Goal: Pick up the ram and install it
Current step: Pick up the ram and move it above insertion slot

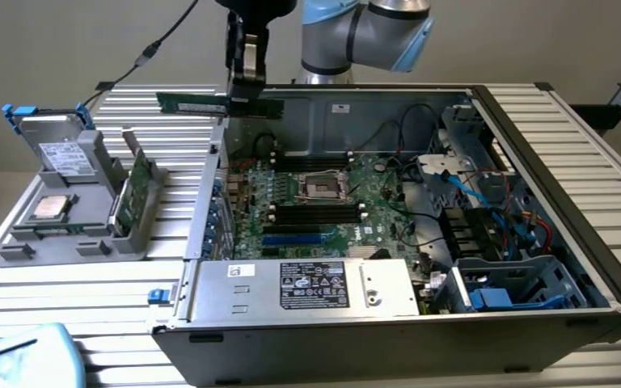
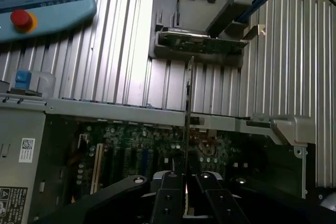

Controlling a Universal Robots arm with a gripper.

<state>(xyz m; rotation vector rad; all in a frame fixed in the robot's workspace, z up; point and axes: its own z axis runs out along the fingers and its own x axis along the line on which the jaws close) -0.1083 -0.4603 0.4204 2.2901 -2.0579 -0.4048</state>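
In the exterior view, near the top of the frame, the gripper [image 1: 243, 95] is closed on the ram [image 1: 192, 103] — a thin green stick held flat in the air over the back edge of the open computer case [image 1: 289, 347]. At the exterior view's left sits a gray holder [image 1: 73, 234] (a silver chip [image 1: 52, 208] lies in it).

In the wrist view, the ram [image 2: 188, 108] looks like a thin dark line — pinched between two black fingers [image 2: 168, 198], with the green board [image 2: 136, 145] behind it.

Silver arm [image 1: 381, 28], light-blue joint caps; black gripper [image 1: 242, 95], screws on fingers [image 2: 169, 195]
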